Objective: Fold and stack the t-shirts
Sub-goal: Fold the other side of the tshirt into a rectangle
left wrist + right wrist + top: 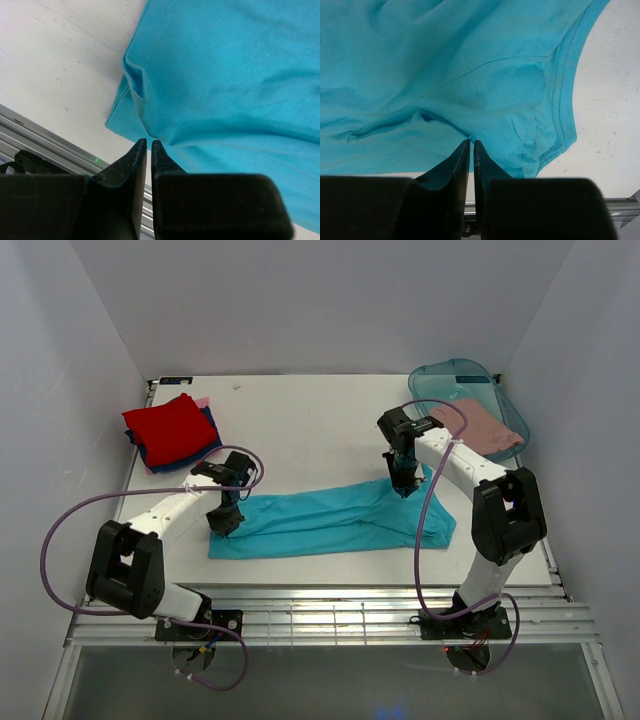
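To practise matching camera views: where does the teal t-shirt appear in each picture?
Top external: the teal t-shirt lies spread sideways across the near middle.
Left wrist: the shirt fills the upper right.
Right wrist: the shirt fills the upper left.
Shared landmark: the white table, bare beside the shirt in every view.

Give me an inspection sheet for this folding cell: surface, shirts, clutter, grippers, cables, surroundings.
Surface: white table, faint scuffs, no spills seen.
Job's things: teal t-shirt lying as a long strip across the middle; red t-shirt on top of a dark blue t-shirt, far left; dusty-pink t-shirt in the tub.
Clutter: teal plastic tub, far right corner; nothing else seen.
Grippers: left gripper at the teal t-shirt's left end, jaws close together, grip unclear; right gripper shut above its right part, no cloth at the tips.
Cables: purple cables loop off each arm; the right one crosses over the teal t-shirt.
Surroundings: white walls; slatted rail at the near edge.
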